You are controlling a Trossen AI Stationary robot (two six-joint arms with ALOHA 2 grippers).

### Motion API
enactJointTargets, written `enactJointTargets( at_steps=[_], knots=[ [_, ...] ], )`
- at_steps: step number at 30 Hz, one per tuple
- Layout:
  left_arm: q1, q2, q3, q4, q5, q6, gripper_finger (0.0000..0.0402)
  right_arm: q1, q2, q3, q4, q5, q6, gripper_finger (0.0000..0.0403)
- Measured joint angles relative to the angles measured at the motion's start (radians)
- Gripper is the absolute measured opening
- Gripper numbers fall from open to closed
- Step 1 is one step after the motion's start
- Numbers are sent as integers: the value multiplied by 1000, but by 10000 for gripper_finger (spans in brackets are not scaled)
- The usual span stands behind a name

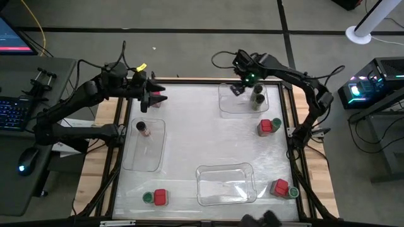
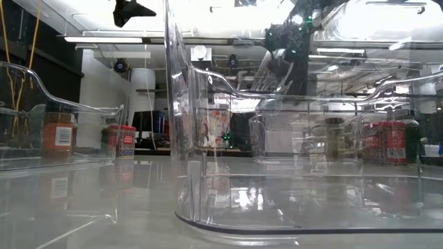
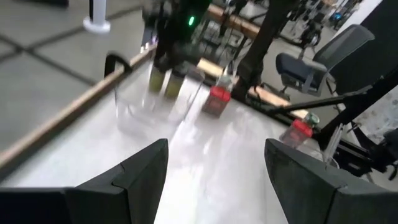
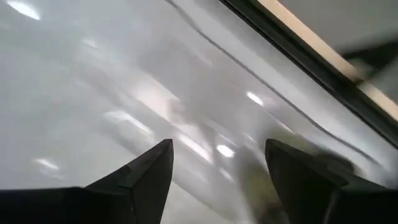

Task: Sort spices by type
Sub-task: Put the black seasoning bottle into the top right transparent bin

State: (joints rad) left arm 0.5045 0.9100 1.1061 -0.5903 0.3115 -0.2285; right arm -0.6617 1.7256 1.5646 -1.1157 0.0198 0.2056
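Observation:
My left gripper hangs open above the table's far left corner, just beyond the left clear tray. A brownish jar stands in that tray. My right gripper is open over the far tray, beside two dark-lidded jars standing in it. A red box with a green-lidded jar stands on the table right of that tray. Another red and green pair is near the right corner, and a third pair near the left.
A third clear tray lies at the near middle with nothing in it. A dark frame rims the table. The middle of the table between the three trays is free. A keyboard and mouse sit on a side desk to the left.

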Motion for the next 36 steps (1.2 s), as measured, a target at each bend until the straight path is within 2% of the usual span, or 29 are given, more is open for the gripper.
enactJointTargets(
  at_steps=[4,11,15,19,22,30,36],
  knots=[
    [-5,0,0,-102,2,-56,255,71,0,0,150,-133,4,251],
    [-38,0,0,-330,-19,-124,255,192,0,-1,265,-145,-5,251],
    [-52,5,0,-480,-117,-224,255,229,0,-1,260,-145,-8,251],
    [-53,48,1,-754,-289,-388,255,243,0,-2,256,-144,-29,251],
    [-56,95,-11,-910,-321,-463,255,242,0,-2,257,-143,-31,251],
    [-138,140,-154,-850,-325,-562,255,228,1,-2,256,-143,-33,251],
    [-148,144,-241,-740,-328,-608,255,228,1,-2,256,-143,-57,251]
  ],
)
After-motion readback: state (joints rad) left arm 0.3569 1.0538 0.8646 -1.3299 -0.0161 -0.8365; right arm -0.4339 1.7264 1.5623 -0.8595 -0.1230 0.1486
